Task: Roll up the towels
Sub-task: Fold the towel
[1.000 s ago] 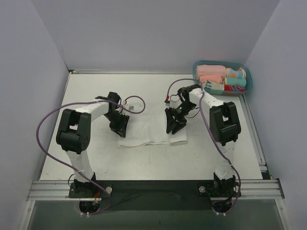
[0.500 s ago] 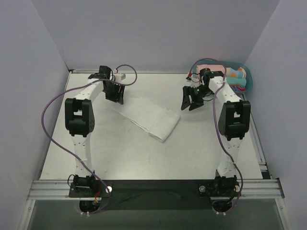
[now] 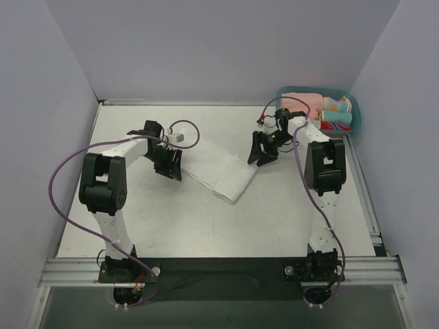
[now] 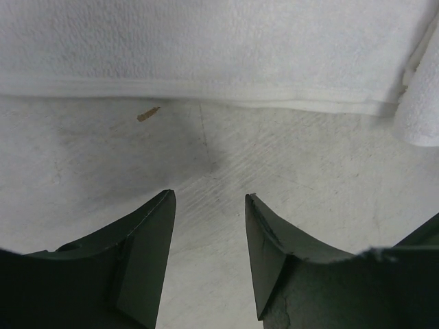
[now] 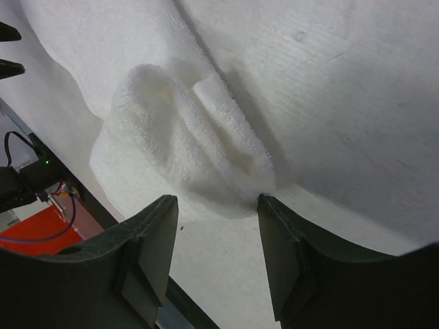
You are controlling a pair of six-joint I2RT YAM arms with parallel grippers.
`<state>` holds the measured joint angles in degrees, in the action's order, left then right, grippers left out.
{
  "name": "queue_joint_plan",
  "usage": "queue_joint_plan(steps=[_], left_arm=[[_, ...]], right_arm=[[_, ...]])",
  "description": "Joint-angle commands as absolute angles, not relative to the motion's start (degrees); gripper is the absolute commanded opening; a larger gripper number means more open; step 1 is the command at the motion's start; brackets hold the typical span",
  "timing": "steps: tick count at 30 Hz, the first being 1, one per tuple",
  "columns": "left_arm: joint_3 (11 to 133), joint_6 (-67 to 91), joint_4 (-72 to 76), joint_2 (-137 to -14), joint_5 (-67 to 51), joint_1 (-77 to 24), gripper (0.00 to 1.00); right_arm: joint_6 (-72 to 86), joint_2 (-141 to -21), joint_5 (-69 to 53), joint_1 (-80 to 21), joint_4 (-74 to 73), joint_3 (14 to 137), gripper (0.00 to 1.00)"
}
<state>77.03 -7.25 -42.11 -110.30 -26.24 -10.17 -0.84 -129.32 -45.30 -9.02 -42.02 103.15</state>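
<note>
A white towel (image 3: pixel 219 171) lies folded and slanted across the middle of the table. My left gripper (image 3: pixel 168 164) stands open at its left end. In the left wrist view the fingers (image 4: pixel 209 199) are over bare table, a short way from the towel's hemmed edge (image 4: pixel 206 48), with nothing between them. My right gripper (image 3: pixel 260 151) is open at the towel's right corner. The right wrist view shows its fingers (image 5: pixel 216 202) just short of a bunched fold of the towel (image 5: pixel 185 130), the right fingertip (image 5: pixel 267 205) touching or nearly touching the cloth.
A teal basket (image 3: pixel 353 113) at the back right corner holds several rolled coloured cloths (image 3: pixel 305 104). Purple cables loop from both arms over the table. Grey walls close the left, back and right sides. A small brown speck (image 4: pixel 147 113) lies on the table.
The towel was swung from lying straight to slanted and let go. Since half a second ago both grippers have come down from the back of the table to the towel's two ends.
</note>
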Motion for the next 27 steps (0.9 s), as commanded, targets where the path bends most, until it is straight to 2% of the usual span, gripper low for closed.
queue_joint_plan(steps=[1,4,7,11,18,21,25,27], left_arm=[[77.78,-5.27,-36.65,-111.43,-30.14,-10.55,0.55],[79.71,-5.89,-36.74,-114.15,-30.67,-11.16,0.55],[82.08,-7.03,-36.65,-117.32,-30.67,-11.78,0.55],[89.18,-7.56,-36.82,-122.33,-30.68,-12.65,0.54],[103.17,-9.31,-40.95,-131.92,-30.67,-12.83,0.54],[105.12,-10.28,-41.22,-130.26,-33.74,-11.78,0.59],[100.74,-12.12,-40.87,-119.31,-39.54,-9.59,0.67],[94.86,-14.23,-39.3,-114.46,-40.6,-9.32,0.7]], right_arm=[[-0.61,-128.06,-47.99,-10.54,-43.77,98.8,0.49],[-0.35,-127.01,-48.51,-11.68,-43.86,94.76,0.42],[0.0,-124.9,-49.04,-12.56,-43.86,90.01,0.39],[0.0,-120.95,-51.58,-15.54,-43.86,81.33,0.38],[2.63,-112.25,-57.12,-20.38,-43.86,73.92,0.4],[1.94,-109.43,-57.13,-20.04,-45.52,74.53,0.42],[0.44,-105.31,-54.85,-16.89,-46.23,78.48,0.43],[1.31,-104.59,-53.88,-16.79,-43.79,82.43,0.43]])
